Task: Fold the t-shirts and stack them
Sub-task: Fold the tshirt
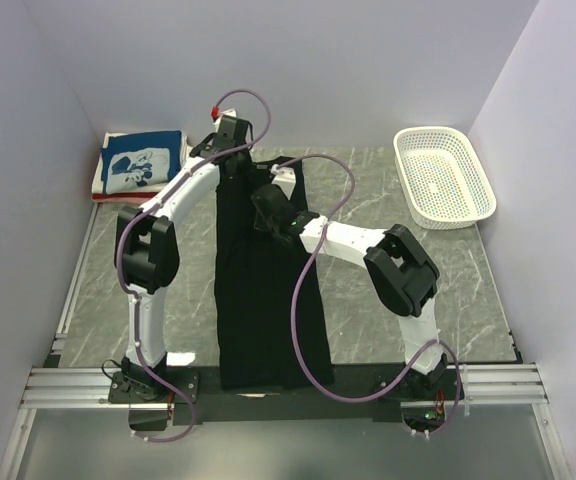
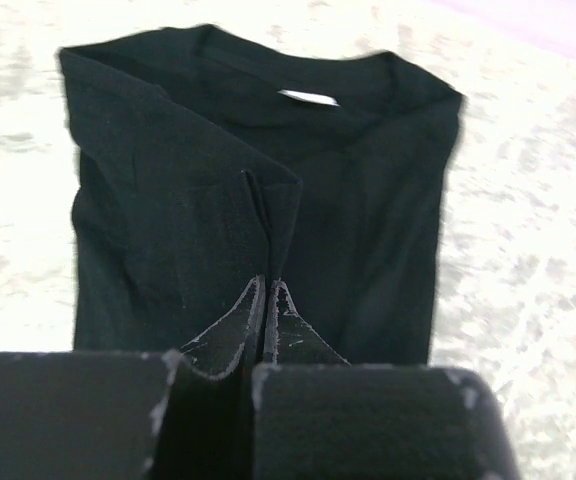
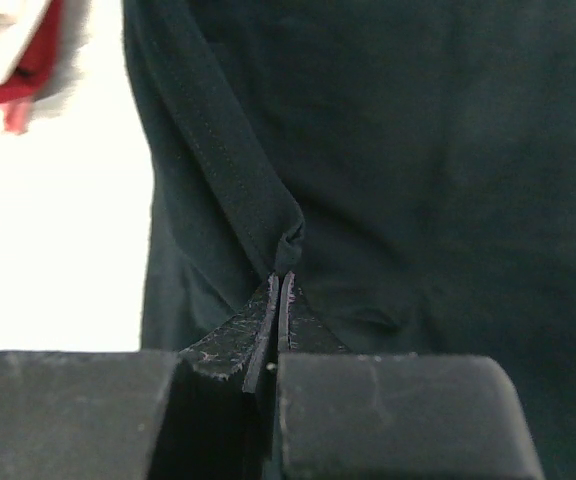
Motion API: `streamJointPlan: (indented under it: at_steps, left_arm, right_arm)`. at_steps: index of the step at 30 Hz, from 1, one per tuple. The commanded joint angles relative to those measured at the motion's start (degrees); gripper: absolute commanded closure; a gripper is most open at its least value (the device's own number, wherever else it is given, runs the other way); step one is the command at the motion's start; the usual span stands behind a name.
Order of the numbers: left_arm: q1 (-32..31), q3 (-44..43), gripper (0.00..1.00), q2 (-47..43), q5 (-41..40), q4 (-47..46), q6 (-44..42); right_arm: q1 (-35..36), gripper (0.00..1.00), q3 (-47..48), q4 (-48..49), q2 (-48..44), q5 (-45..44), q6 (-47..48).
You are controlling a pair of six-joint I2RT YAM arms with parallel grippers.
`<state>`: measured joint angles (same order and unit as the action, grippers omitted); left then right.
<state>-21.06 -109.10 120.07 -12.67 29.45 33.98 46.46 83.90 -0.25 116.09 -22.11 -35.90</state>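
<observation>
A black t-shirt [image 1: 263, 300] lies lengthwise down the middle of the table, folded narrow, its near end at the table's front edge. In the left wrist view its neck with a small white label [image 2: 308, 97] lies ahead. My left gripper [image 2: 268, 282] is shut on a raised fold of the black cloth; from above it sits at the shirt's far end [image 1: 236, 162]. My right gripper [image 3: 283, 275] is shut on a hemmed edge of the same shirt, a little nearer and to the right [image 1: 266, 203]. Folded t-shirts [image 1: 140, 162], blue with white print on top, are stacked far left.
A white perforated basket [image 1: 444, 176] stands at the far right. The red and white edges of the folded stack [image 3: 13, 60] show at the right wrist view's upper left. Purple cables loop over both arms. White walls close in three sides.
</observation>
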Motion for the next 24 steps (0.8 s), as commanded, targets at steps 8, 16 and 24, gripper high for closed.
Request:
streamJointPlan:
  at_steps: [8, 16, 24]
  left_arm:
    - [-3.63, -2.61, 1.0, 1.13, 3.26, -8.0, -2.25]
    - [-5.22, -3.05, 1.0, 3.41, 5.72, -8.62, -2.51]
    - [-5.75, -3.84, 1.0, 6.49, 7.65, -8.8, -3.21]
  right_arm:
    - [0.13, 1.0, -3.21, -7.56, -2.72, -9.44, -2.68]
    - [0.13, 1.0, -4.18, -9.77, -2.28, -10.76, -4.7]
    - [-0.66, 1.0, -4.18, -11.0, -0.78, -8.92, -6.29]
